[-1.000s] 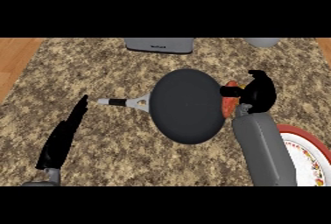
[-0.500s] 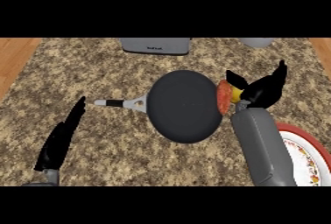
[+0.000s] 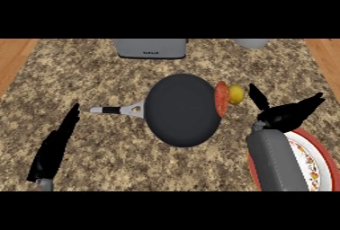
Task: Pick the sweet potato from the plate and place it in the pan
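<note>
The black pan (image 3: 182, 110) lies in the middle of the counter, its handle (image 3: 119, 109) pointing left. The red-orange sweet potato (image 3: 221, 99) stands on edge at the pan's right rim, free of any hand. A small yellow round thing (image 3: 236, 94) touches its right side. My right hand (image 3: 285, 114) is to the right of both, open with fingers spread, holding nothing. The red-rimmed plate (image 3: 317, 155) lies at the lower right, partly hidden by my right forearm. My left hand (image 3: 56, 143) rests open and flat at the lower left.
A grey appliance (image 3: 150, 48) stands at the counter's back edge, and a grey vessel (image 3: 251, 43) sits at the back right. Wooden floor shows past the counter's left and right edges.
My right hand has let go of the sweet potato and pulled back to the right with fingers spread. The sweet potato now stays at the pan's right rim. The left hand is unmoved.
</note>
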`<state>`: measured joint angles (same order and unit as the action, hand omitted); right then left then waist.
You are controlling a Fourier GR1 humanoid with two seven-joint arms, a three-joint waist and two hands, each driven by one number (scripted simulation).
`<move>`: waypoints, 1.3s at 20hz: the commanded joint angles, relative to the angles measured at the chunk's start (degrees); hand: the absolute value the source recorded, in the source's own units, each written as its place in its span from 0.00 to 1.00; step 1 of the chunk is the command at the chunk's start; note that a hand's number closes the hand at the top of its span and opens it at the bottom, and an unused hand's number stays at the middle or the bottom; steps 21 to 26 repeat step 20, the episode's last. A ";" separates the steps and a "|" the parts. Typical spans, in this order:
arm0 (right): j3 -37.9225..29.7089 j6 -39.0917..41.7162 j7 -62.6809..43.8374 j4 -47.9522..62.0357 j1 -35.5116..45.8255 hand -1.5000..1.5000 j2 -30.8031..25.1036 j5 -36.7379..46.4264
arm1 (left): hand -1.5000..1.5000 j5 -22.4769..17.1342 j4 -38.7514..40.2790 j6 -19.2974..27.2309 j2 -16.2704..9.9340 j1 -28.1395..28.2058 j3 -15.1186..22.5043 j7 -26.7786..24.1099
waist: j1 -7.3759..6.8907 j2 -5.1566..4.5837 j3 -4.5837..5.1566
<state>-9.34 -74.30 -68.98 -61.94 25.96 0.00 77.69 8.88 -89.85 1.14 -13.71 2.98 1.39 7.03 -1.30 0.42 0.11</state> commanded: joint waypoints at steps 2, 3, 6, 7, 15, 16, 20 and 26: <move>5.37 -8.48 -7.03 -5.82 -8.71 0.00 0.00 3.64 | 0.50 -0.30 0.31 0.32 -0.37 -0.05 -1.25 -0.29 | 1.48 0.58 0.08; 6.15 -9.19 -7.02 -8.13 -12.48 0.00 0.00 3.96 | 0.50 -0.09 0.05 0.58 -0.05 0.90 -0.98 0.69 | 2.12 0.71 0.04; 9.85 -8.99 -7.93 -12.59 -19.41 0.00 0.00 5.79 | 0.50 0.14 -0.84 0.81 -0.25 0.18 -1.13 2.21 | 3.01 0.76 0.02; 10.80 -8.80 -7.86 -15.28 -22.90 0.00 0.00 6.22 | 0.50 -0.73 -1.67 0.61 -0.65 0.37 -2.07 2.54 | 3.56 0.97 0.03; 22.41 -10.44 -8.82 -31.50 -45.13 0.00 0.00 9.89 | 0.50 0.06 -2.00 1.92 -0.32 4.27 -2.56 0.38 | 5.73 0.94 0.10; 23.63 -11.38 -9.13 -33.52 -48.24 0.00 0.00 10.62 | 0.50 -0.10 -1.78 2.17 0.10 4.24 -2.64 -0.17 | 5.71 0.71 0.08; 31.37 -11.46 -8.38 -43.02 -60.32 0.00 0.00 12.62 | 0.50 -0.41 -1.71 1.98 -0.43 5.47 -3.49 -1.58 | 6.70 0.78 0.07; 31.37 -11.46 -8.38 -43.02 -60.32 0.00 0.00 12.62 | 0.50 -0.41 -1.71 1.98 -0.43 5.47 -3.49 -1.58 | 6.70 0.78 0.07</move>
